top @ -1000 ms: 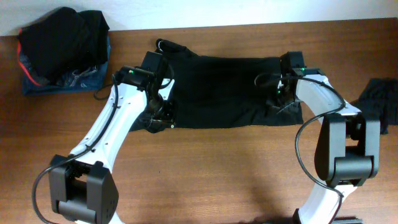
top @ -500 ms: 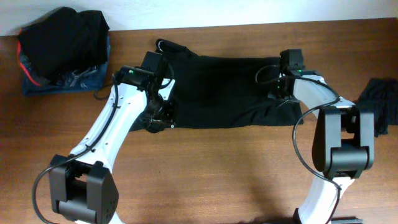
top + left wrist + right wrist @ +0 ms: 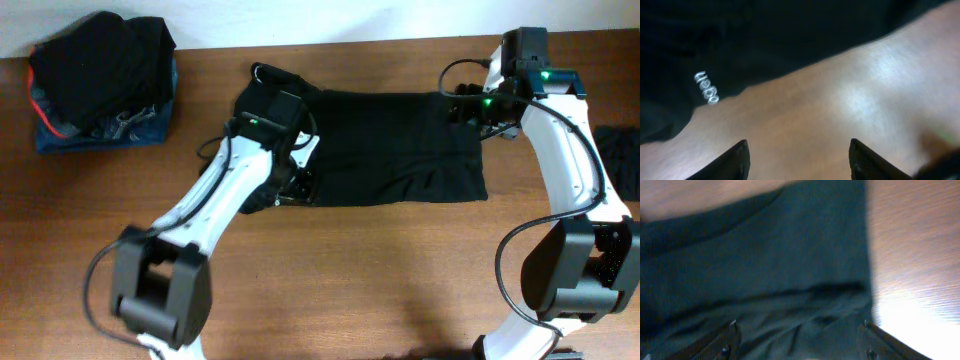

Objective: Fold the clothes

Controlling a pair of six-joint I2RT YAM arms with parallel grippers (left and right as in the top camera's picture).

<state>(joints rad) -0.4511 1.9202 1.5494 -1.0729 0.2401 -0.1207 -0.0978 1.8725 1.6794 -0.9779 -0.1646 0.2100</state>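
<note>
The clothes (image 3: 390,150), a black T-shirt folded into a wide band, lie flat across the back half of the wooden table (image 3: 350,280). My left gripper (image 3: 293,188) hangs open at the band's front left edge. In the left wrist view that gripper (image 3: 799,150) has only bare wood between its fingers, with the black cloth (image 3: 790,35) and a small white logo (image 3: 706,87) beyond them. Above the shirt's back right corner, my right gripper (image 3: 466,104) is open. In the right wrist view this gripper (image 3: 799,326) spreads wide over wrinkled cloth (image 3: 765,265) and holds nothing.
A heap of dark clothes on a blue piece (image 3: 100,80) sits at the back left corner. Another dark garment (image 3: 620,160) lies at the right edge. The pale wall (image 3: 400,20) borders the table's back. Bare wood (image 3: 910,240) shows right of the shirt's edge.
My right gripper has opened, let go of the shirt's right end and drawn back up toward the back right. The left arm has swung right along the shirt's front edge.
</note>
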